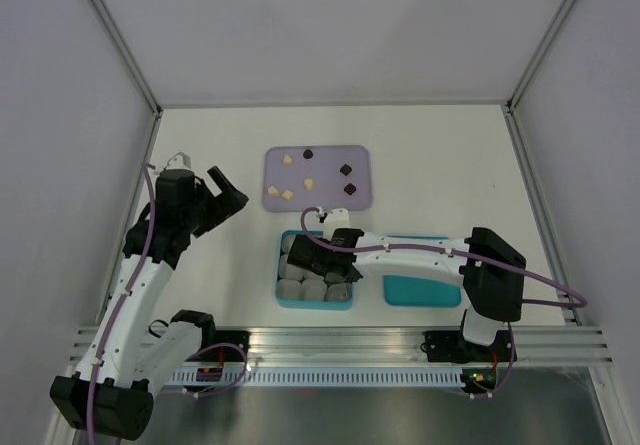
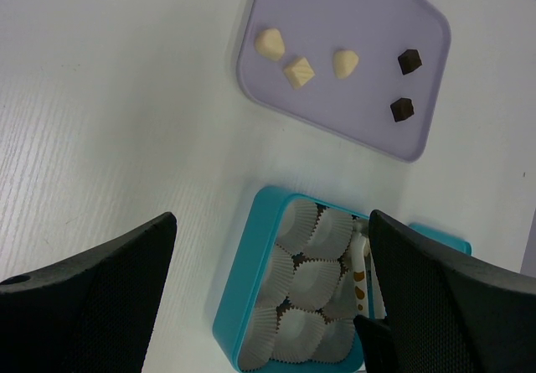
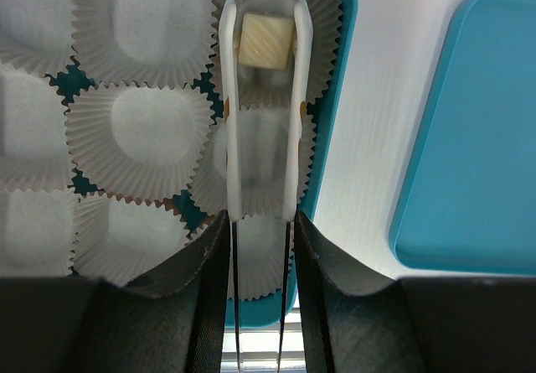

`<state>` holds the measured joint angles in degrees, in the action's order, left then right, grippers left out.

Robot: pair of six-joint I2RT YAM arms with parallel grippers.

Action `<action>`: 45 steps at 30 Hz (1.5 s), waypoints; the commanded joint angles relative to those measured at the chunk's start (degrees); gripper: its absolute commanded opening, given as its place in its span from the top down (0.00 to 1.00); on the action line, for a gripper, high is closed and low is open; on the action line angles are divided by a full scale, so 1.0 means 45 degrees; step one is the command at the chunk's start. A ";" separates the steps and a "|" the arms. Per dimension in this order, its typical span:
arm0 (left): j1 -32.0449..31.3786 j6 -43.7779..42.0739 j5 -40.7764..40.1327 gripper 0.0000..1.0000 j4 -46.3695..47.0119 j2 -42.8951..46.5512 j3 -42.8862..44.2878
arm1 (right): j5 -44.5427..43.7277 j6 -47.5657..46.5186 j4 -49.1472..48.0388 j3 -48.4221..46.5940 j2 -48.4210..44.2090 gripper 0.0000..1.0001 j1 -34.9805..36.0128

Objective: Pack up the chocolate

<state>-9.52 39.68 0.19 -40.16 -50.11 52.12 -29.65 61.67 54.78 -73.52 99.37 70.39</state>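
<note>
Cream-white chocolate piece (image 3: 266, 39) sits pinched at the tip of white tweezers (image 3: 228, 130), which the right gripper (image 3: 261, 239) squeezes between its fingers, over a pleated paper cup (image 3: 322, 21) just inside the wall of the teal box (image 3: 345, 46). Seven other chocolates (image 2: 299, 71), four cream and three dark, lie scattered on the lavender tray (image 1: 358, 155). The left gripper (image 1: 222, 203) hovers beside that tray, fingers wide apart, holding nothing. A teal lid (image 1: 420, 290) lies right of the box

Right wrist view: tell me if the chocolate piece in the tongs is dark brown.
No, the chocolate piece between the tongs is cream-white.
</note>
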 commanded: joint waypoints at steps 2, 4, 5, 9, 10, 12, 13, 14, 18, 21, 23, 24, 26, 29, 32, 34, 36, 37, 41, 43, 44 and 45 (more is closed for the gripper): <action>-0.0111 0.0284 0.0252 0.00 0.0312 0.0061 -0.0058 | -0.0111 -0.0013 -0.0201 -0.0069 0.0027 0.93 0.0061; -0.0131 0.0284 0.0252 0.00 0.0292 0.0080 -0.0039 | -0.0130 0.0026 -0.0241 -0.0050 0.0027 0.93 0.0061; -0.0111 0.0284 0.0252 0.00 0.0311 0.0061 -0.0039 | -0.0169 0.0026 -0.0221 -0.0050 0.0027 0.93 0.0061; -0.0170 0.0284 0.0232 0.01 0.0292 0.0080 -0.0058 | -0.0188 0.0085 -0.0241 -0.0050 0.0065 0.91 0.0061; -0.0170 0.0284 0.0213 0.01 0.0311 0.0080 -0.0058 | -0.0189 0.0123 -0.0241 -0.0069 0.0066 0.91 0.0061; -0.0189 0.0284 0.0213 0.00 0.0312 0.0100 -0.0058 | -0.0189 0.0124 -0.0202 -0.0108 0.0085 0.90 0.0061; -0.0209 0.0284 0.0213 0.00 0.0312 0.0100 -0.0058 | -0.0169 0.0162 -0.0202 -0.0108 0.0085 0.89 0.0061; -0.0209 0.0284 0.0232 0.00 0.0312 0.0100 -0.0058 | -0.0169 0.0144 -0.0202 -0.0108 0.0124 0.89 0.0061; -0.0209 0.0284 0.0193 0.00 0.0311 0.0080 -0.0058 | -0.0188 0.0202 -0.0124 -0.0128 0.0163 0.87 0.0061; -0.0209 0.0264 0.0174 0.01 0.0312 0.0119 -0.0039 | -0.0188 0.0260 -0.0104 -0.0109 0.0105 0.86 0.0041; -0.0209 0.0264 0.0174 0.00 0.0312 0.0139 -0.0039 | -0.0228 0.0280 -0.0065 -0.0128 0.0066 0.84 0.0061; -0.0209 0.0264 0.0174 0.00 0.0312 0.0119 -0.0039 | -0.0247 0.0299 -0.0065 -0.0128 0.0046 0.83 0.0042; -0.0209 0.0264 0.0174 0.00 0.0312 0.0119 -0.0039 | -0.0267 0.0319 -0.0026 -0.0148 0.0046 0.80 0.0042; -0.0209 0.0264 0.0174 0.00 0.0312 0.0119 -0.0019 | -0.0267 0.0339 0.0013 -0.0167 0.0046 0.78 0.0042; -0.0209 0.0264 0.0174 0.01 0.0312 0.0119 -0.0019 | -0.0267 0.0319 0.0033 -0.0167 0.0066 0.77 0.0061; -0.0209 0.0283 0.0193 0.00 0.0312 0.0100 -0.0019 | -0.0267 0.0319 0.0071 -0.0206 0.0105 0.76 0.0061; -0.0209 0.0284 0.0193 0.00 0.0292 0.0100 -0.0019 | -0.0286 0.0338 0.0072 -0.0206 0.0085 0.76 0.0061; -0.0209 0.0284 0.0174 0.00 0.0292 0.0119 -0.0019 | -0.0267 0.0339 0.0091 -0.0206 0.0105 0.74 0.0061; -0.0209 0.0284 0.0193 0.00 0.0312 0.0100 -0.0019 | -0.0325 0.0339 0.0150 -0.0245 0.0085 0.72 0.0061; -0.0209 0.0284 0.0193 0.00 0.0312 0.0100 -0.0019 | -0.0325 0.0358 0.0150 -0.0245 0.0124 0.71 0.0061; -0.0228 0.0284 0.0212 0.00 0.0292 0.0100 -0.0019 | -0.0306 0.0358 0.0150 -0.0245 0.0105 0.71 0.0061; -0.0228 0.0284 0.0213 0.00 0.0311 0.0119 -0.0019 | -0.0287 0.0358 0.0169 -0.0245 0.0105 0.71 0.0061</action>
<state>-10.15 39.68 0.19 -40.14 -50.09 52.10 -29.65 61.87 54.89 -73.52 99.50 70.39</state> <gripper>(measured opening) 0.993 0.386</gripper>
